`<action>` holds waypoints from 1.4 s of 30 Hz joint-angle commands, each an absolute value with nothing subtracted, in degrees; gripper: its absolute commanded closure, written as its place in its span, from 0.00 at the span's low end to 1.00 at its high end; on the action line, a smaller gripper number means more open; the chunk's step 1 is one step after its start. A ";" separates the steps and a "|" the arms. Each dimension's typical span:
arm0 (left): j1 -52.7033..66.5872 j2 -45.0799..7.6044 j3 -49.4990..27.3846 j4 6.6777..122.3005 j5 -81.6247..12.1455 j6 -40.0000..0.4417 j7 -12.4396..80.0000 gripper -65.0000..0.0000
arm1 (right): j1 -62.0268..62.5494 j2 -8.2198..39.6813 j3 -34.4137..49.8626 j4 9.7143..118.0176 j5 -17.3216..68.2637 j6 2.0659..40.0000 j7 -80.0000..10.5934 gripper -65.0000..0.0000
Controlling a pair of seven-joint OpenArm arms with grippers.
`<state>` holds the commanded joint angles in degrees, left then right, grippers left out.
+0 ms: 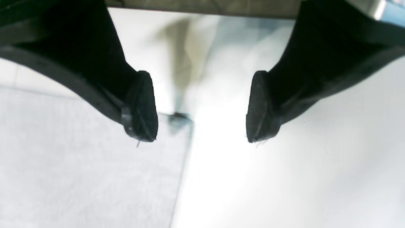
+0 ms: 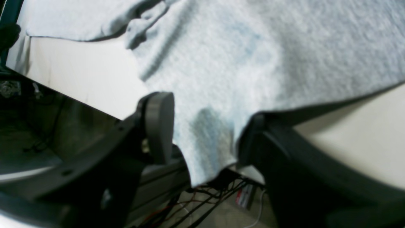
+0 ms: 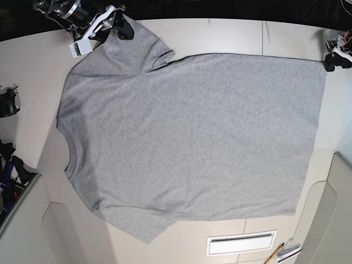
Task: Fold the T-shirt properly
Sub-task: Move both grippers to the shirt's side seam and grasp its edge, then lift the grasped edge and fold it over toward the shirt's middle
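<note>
The heather-grey T-shirt lies spread flat on the white table, plain side up, neck to the left and hem to the right. My right gripper is at the far sleeve at the top left. In the right wrist view it is open, with the sleeve cloth lying between its two fingers at the table's edge. My left gripper is at the far right, beside the hem's far corner. It stands open over the bare table, and the shirt's corner lies just left of it.
A white slotted panel and a pencil lie near the front edge. A black object sits at the left. Past the table edge by the right gripper hang cables.
</note>
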<state>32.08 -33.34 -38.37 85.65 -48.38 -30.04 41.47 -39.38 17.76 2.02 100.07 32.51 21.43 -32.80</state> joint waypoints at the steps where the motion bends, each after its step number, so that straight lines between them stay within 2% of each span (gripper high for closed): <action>1: 31.59 -33.36 -38.37 84.53 -49.10 -30.33 41.52 0.28 | -39.40 17.76 2.02 100.07 32.51 21.43 -32.80 0.52; 8: 30.48 -33.32 -38.15 79.50 -53.10 -32.99 42.85 0.28 | -39.07 17.76 2.02 100.09 32.53 21.45 -32.82 0.52; 11: 30.48 -33.32 -38.04 79.50 -58.08 -35.81 45.87 0.28 | -38.76 17.76 2.02 100.09 32.53 21.45 -32.82 0.52; 19: 30.30 -33.19 -30.72 79.50 -58.43 -35.81 46.35 0.28 | -38.76 17.76 2.02 100.09 32.53 21.45 -32.82 0.52; 26: 30.35 -32.67 -29.89 79.53 -57.63 -35.92 48.42 0.28 | -38.74 17.74 2.02 100.09 32.53 21.45 -32.82 0.53; 27: 30.37 -32.67 -29.89 79.53 -57.41 -37.47 48.73 0.28 | -38.74 17.72 2.02 100.09 32.51 21.45 -32.80 0.53; 28: 30.37 -32.67 -29.89 79.53 -57.32 -39.35 48.97 0.30 | -38.74 17.69 2.02 100.12 32.51 21.45 -32.80 0.60; 29: 30.35 -32.69 -29.89 79.53 -57.39 -40.00 49.17 0.37 | -38.74 17.56 2.02 100.12 32.45 21.45 -32.80 0.70; 30: 30.35 -32.67 -29.89 79.53 -57.41 -40.00 49.15 0.50 | -38.74 17.34 2.02 100.12 32.29 21.45 -32.80 0.81; 32: 30.35 -32.69 -29.89 79.53 -57.43 -40.00 49.12 0.83 | -38.72 16.93 2.02 100.12 32.29 21.47 -32.80 1.00; 33: 30.35 -32.69 -29.89 79.53 -57.41 -40.00 49.10 0.95 | -38.72 16.93 2.02 100.12 32.32 21.47 -32.80 1.00; 34: 30.35 -32.69 -29.89 79.53 -57.45 -40.00 49.04 1.00 | -38.72 16.95 2.02 100.12 32.12 21.47 -32.80 1.00; 38: 30.35 -32.69 -29.89 79.53 -57.41 -40.00 48.51 1.00 | -38.41 16.95 2.02 100.12 30.81 21.61 -32.82 1.00; 42: 30.33 -32.75 -29.98 80.01 -57.54 -40.00 47.83 1.00 | -37.95 16.97 2.59 100.47 31.05 26.26 -32.86 1.00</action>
